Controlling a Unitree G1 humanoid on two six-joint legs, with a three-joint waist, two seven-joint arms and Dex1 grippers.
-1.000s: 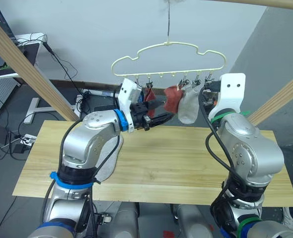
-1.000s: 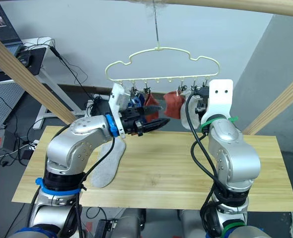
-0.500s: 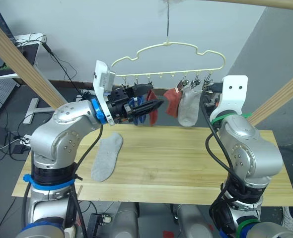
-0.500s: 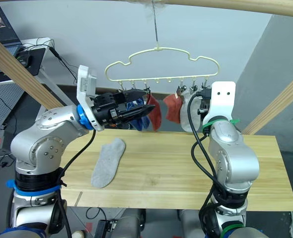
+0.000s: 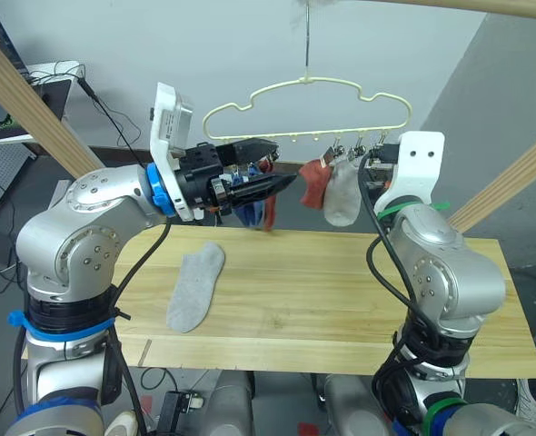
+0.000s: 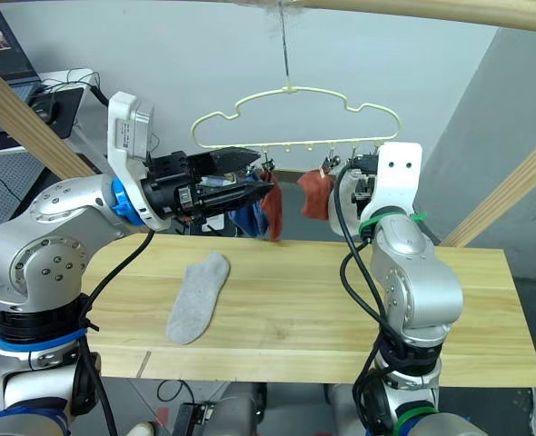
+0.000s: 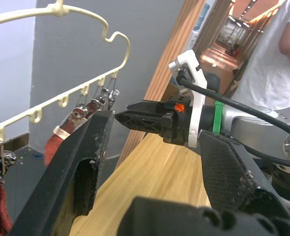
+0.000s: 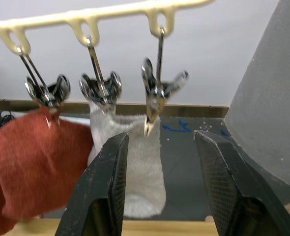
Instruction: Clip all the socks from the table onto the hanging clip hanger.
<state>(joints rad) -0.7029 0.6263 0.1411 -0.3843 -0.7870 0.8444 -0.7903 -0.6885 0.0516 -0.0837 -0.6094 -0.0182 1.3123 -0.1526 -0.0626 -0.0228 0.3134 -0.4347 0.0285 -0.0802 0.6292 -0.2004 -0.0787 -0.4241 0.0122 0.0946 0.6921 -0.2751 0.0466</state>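
Observation:
One light grey sock (image 5: 195, 287) lies flat on the left part of the wooden table (image 5: 341, 313). The pale-yellow clip hanger (image 5: 341, 84) hangs above the table's far edge. On its clips hang blue socks (image 5: 249, 205), a rust red sock (image 5: 271, 210), a second rust red sock (image 5: 314, 183) and a grey sock (image 5: 343, 196). My left gripper (image 5: 283, 164) is open and holds nothing, raised just left of the hanging socks. My right gripper (image 8: 162, 140) is open right under a bare metal clip (image 8: 156, 93), beside the hung grey sock (image 8: 135, 162).
A thick wooden pole (image 5: 486, 7) carries the hanger's hook. Slanted wooden beams (image 5: 50, 136) stand at both sides. A desk with cables (image 5: 41, 86) stands at the back left. A person in a white shirt (image 7: 273, 64) stands to the right of the table.
My left arm has drawn back to the left and risen, uncovering the grey sock on the table. The right gripper stays by the clips.

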